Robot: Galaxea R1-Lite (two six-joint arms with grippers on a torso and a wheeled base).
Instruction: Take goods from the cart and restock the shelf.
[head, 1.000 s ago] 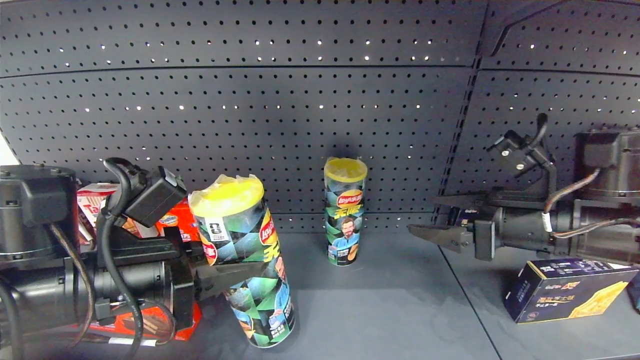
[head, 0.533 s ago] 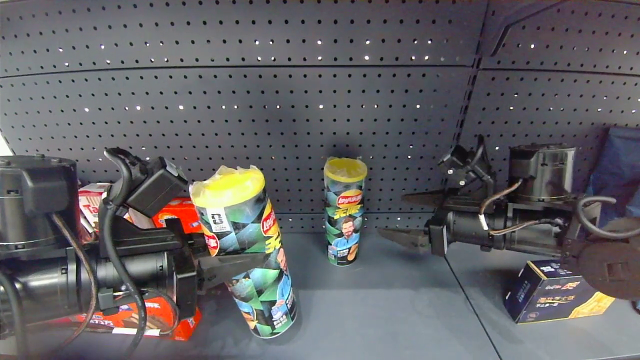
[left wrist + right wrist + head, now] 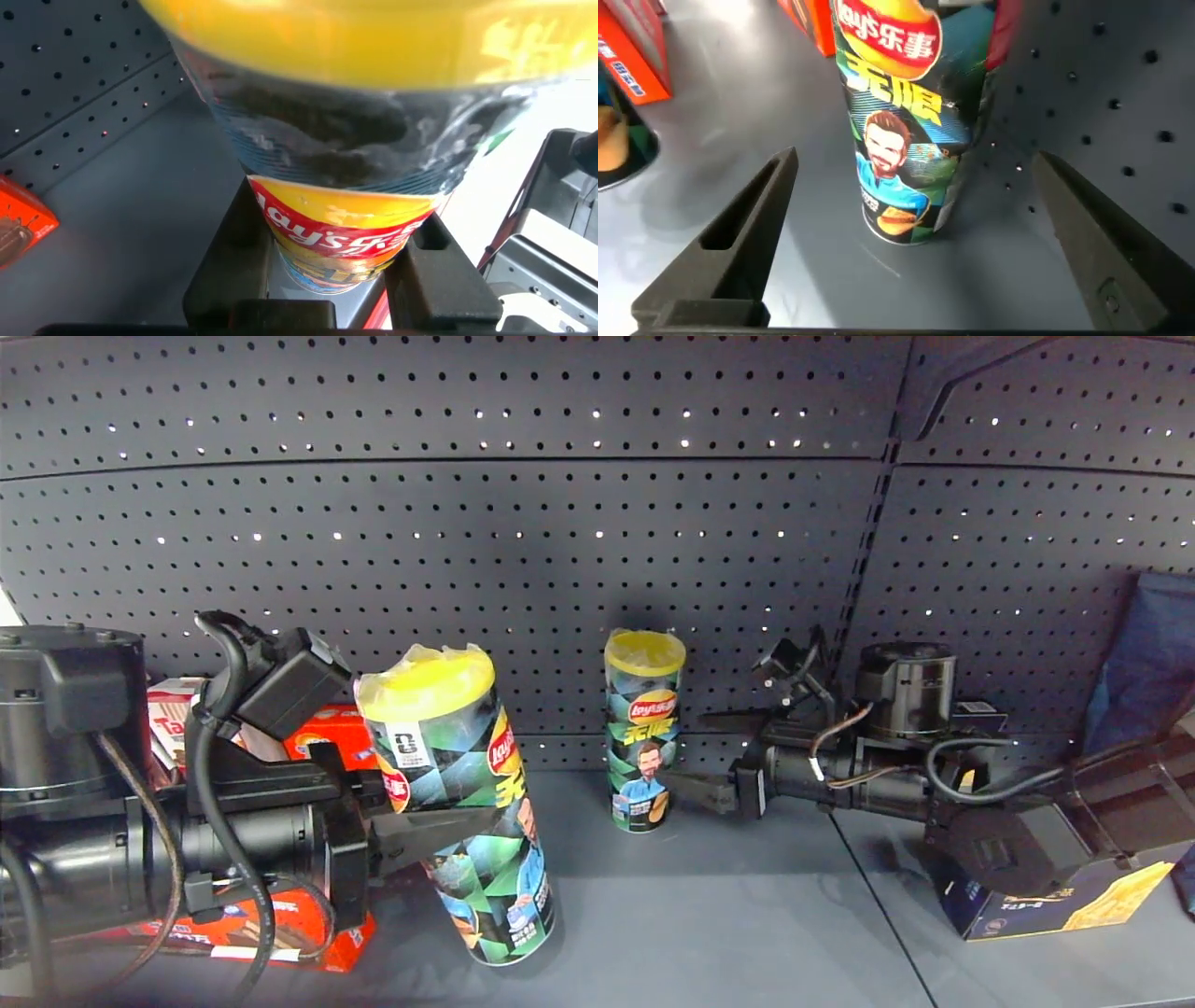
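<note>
Left gripper (image 3: 446,835) is closed on the held can (image 3: 448,775), with its fingers across the can's middle.

Head view:
- The held can is tilted, lid leaning toward the robot's left, base low at the front of the shelf (image 3: 747,915).
- The base looks to be resting on the shelf, though contact is hard to judge from this angle.
- Red boxes (image 3: 322,742) sit just behind that arm.
- The standing can (image 3: 644,728) is upright at the back, near the pegboard (image 3: 560,551) and well apart from the held one.
- The right gripper (image 3: 691,749) is spread wide and carries nothing. It is level with the standing can's lower half, just beside it on the robot's right.
- A dark box (image 3: 1074,901) lies on the shelf beneath that arm.

Left wrist view:
- Two black fingers press on either side of the held can's printed wall.
- Its yellow lid is close to the camera.

Right wrist view:
- The fingers are far apart, with the standing can in the gap between them.
- Neither finger touches the can, as far as I can see.

Progress, as I judge it:
- One can is already shelved.
- The second is at the shelf but not released. It needs righting and letting go.
- The right arm looks placed to take or steady the standing can.
</note>
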